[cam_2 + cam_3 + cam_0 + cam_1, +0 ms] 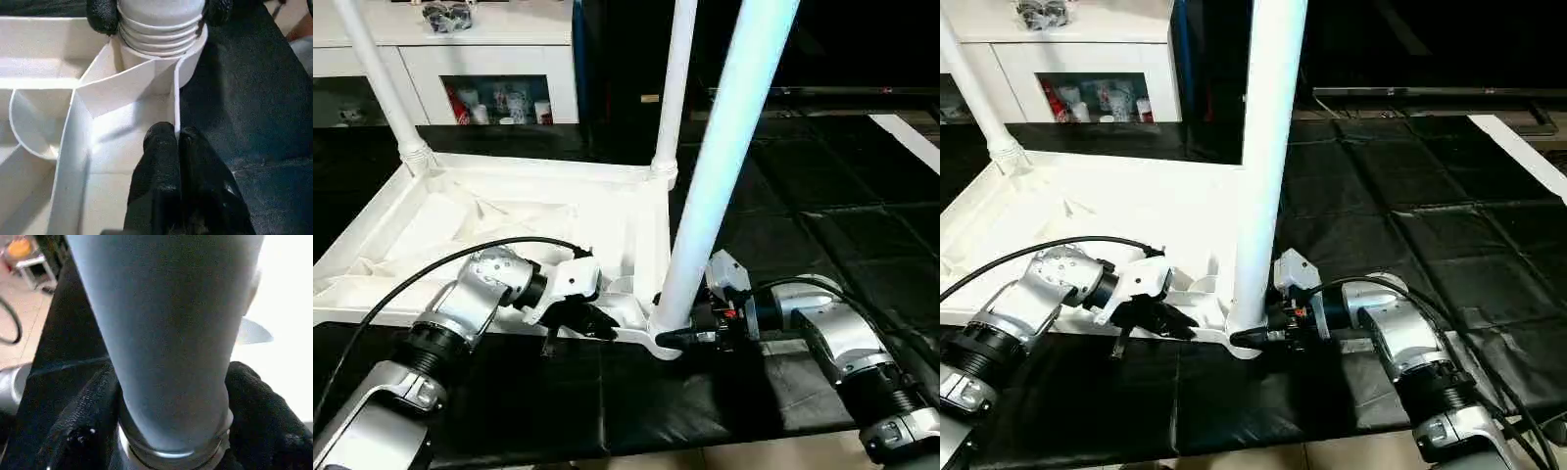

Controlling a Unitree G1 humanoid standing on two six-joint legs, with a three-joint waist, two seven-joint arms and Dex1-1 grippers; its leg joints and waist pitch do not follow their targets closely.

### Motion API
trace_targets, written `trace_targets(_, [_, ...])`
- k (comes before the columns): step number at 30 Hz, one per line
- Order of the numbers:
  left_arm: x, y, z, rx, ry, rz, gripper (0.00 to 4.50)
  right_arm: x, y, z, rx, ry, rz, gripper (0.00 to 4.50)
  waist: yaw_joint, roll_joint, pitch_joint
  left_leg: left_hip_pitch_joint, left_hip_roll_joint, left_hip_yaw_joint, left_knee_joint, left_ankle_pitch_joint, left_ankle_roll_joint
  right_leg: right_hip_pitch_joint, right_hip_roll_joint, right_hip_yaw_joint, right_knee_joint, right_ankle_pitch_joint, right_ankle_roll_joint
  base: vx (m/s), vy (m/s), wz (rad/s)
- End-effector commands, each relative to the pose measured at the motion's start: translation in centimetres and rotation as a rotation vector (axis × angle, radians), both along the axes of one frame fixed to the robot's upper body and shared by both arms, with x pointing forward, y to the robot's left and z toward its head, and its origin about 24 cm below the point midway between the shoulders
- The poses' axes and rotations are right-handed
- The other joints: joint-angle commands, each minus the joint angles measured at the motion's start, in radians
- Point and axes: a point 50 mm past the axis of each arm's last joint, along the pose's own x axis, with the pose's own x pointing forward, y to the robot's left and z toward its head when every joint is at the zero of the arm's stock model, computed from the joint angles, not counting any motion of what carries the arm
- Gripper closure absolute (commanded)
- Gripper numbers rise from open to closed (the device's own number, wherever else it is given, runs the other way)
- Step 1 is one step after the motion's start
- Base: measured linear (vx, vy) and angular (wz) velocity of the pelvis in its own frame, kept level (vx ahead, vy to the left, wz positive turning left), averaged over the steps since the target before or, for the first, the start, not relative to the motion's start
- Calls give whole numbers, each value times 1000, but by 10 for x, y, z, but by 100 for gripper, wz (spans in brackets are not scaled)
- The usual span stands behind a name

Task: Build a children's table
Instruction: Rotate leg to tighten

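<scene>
The children's table top (509, 211) lies upside down, ribbed side up, on a black mat. Two white legs (382, 78) (674, 88) stand in its far corner sockets. A third leg (724, 157) stands upright in the near right socket (161, 54), where its threaded base shows. My right gripper (671, 338) is shut around this leg just above the socket, one black finger (98, 411) on each side. Just left of that corner, my left gripper (176, 134) is shut on the top's thin near rim (175, 98).
A white cabinet (489, 59) with glass doors stands behind the table top. The black mat (803, 215) stretches to the right, with a white strip (911, 137) at its far right. A black cable (440, 269) arcs over my left forearm.
</scene>
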Motion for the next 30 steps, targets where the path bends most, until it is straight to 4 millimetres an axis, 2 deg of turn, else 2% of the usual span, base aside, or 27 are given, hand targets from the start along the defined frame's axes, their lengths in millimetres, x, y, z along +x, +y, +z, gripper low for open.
trace_targets(1, [4,-15,11,-78,-43,28,450,1,9,2,52,2,-44,178,-10,-1,-71,4,23,-1,-67,-195,31,58,-64,51,-76,-280,-181,0,0,0])
trace_targets(3, [8,-21,9,-82,-60,111,450,4,16,-3,67,23,-155,178,-14,0,-69,6,22,-2,-69,-208,21,56,-64,50,-80,-315,-169,0,0,0])
trace_targets(4, [10,-25,9,-92,-69,161,450,6,21,-5,71,27,-211,178,-19,-4,-69,5,21,-2,-70,-211,16,58,-63,50,-82,-331,-160,0,0,0])
trace_targets(6, [15,-34,9,-119,-80,263,450,11,31,-8,75,30,-314,178,-31,-3,-66,4,19,-3,-72,-217,5,57,-63,50,-85,-357,-148,0,0,0])
trace_targets(8, [20,-44,10,-138,-94,350,450,18,43,-9,94,55,-423,178,-44,-1,-65,4,16,-4,-72,-222,-3,57,-63,48,-90,-382,-141,0,0,0])
trace_targets(9, [25,-52,11,-157,-87,445,450,25,53,-9,96,71,-517,178,-58,-1,-64,1,12,-7,-72,-228,-6,59,-63,45,-92,-408,-133,0,0,0])
trace_targets(10, [25,-52,11,-157,-87,445,450,25,53,-9,96,71,-517,178,-63,-2,-66,-2,11,-6,-71,-221,-6,61,-62,45,-92,-408,-130,0,0,0])
trace_targets(11, [32,-59,12,-174,-87,539,450,32,62,-9,85,77,-585,179,-68,-2,-67,1,10,-4,-69,-219,0,57,-61,46,-96,-410,-127,0,0,0])
trace_targets(13, [37,-66,15,-186,-98,608,450,38,70,-8,60,61,-637,179,-75,-1,-69,0,8,-3,-66,-194,7,57,-59,47,-92,-364,-144,0,0,0])
trace_targets(20, [43,-69,21,-178,-147,647,450,48,82,1,85,43,-697,179,-77,3,-74,-2,12,-2,-63,-151,39,62,-57,50,-78,-216,-188,0,0,0])
trace_targets(21, [42,-65,21,-169,-152,644,450,46,83,3,127,39,-662,144,-77,3,-75,-2,13,-2,-63,-145,43,64,-57,50,-75,-189,-196,0,0,0])
trace_targets(24, [42,-63,20,-160,-153,637,450,44,81,4,144,35,-651,123,-77,3,-76,-3,14,-1,-62,-129,53,65,-57,51,-69,-132,-216,0,0,0])
trace_targets(26, [40,-58,19,-151,-158,618,450,42,76,2,151,37,-646,90,-76,4,-74,-3,13,-1,-63,-145,57,67,-59,51,-71,-146,-218,0,0,0])
trace_targets(28, [38,-52,18,-143,-155,578,450,37,67,1,158,27,-614,78,-78,0,-73,-4,12,-1,-65,-162,58,68,-59,50,-76,-187,-202,0,0,0])
trace_targets(30, [36,-47,17,-133,-161,526,450,33,58,1,169,23,-587,68,-79,1,-71,-5,13,-2,-66,-169,60,68,-60,51,-78,-208,-191,0,0,0])
